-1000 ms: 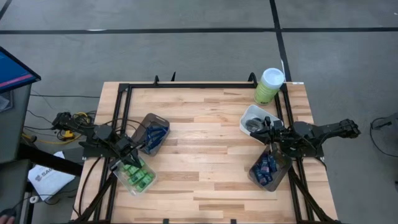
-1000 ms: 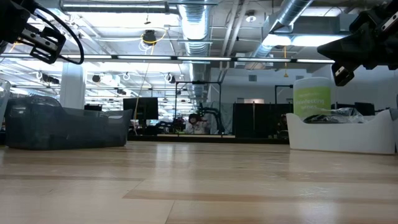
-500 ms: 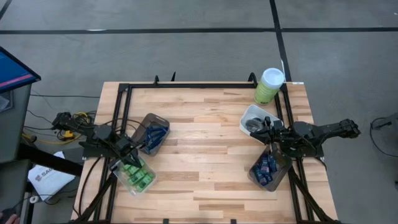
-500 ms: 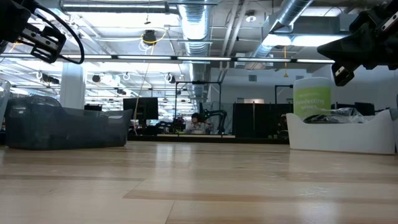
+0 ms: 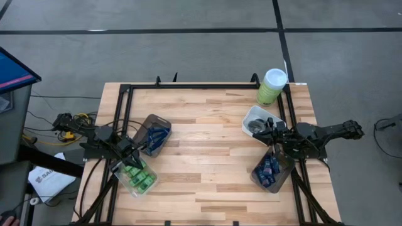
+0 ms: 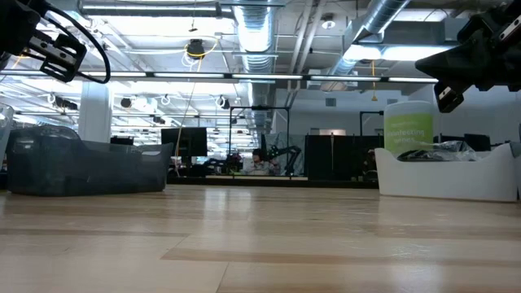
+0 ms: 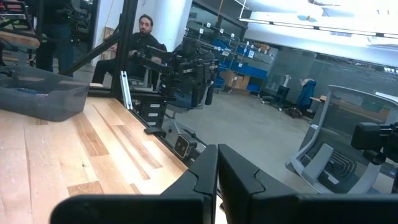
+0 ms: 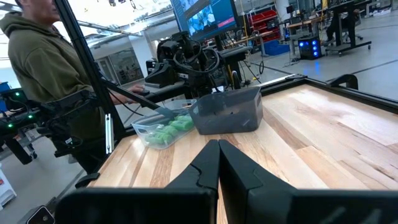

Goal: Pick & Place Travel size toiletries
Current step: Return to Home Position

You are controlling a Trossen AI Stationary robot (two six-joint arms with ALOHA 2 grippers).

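We record a smooth, satin-finished pale wooden plank table top (image 5: pixel 207 144). Beside the matt black left gripper (image 7: pixel 217 149) stands a smoky translucent plastic tub (image 6: pixel 81 167). Near the right gripper (image 8: pixel 218 146) stands an opaque white plastic tub (image 6: pixel 440 183).

Wooden plank table (image 5: pixel 207 157), black rail frame (image 5: pixel 207 86) along edges. Left side: smoky bin (image 5: pixel 148 119) with blue razors (image 5: pixel 159 134), just beside clear tub (image 5: pixel 152 184) of green bottles (image 5: pixel 138 176). Right side: white tub (image 5: pixel 251 114), dark bin (image 5: pixel 256 172) of blue tubes (image 5: pixel 270 168). Far right corner: pale-green canister (image 5: pixel 272 86), upright.
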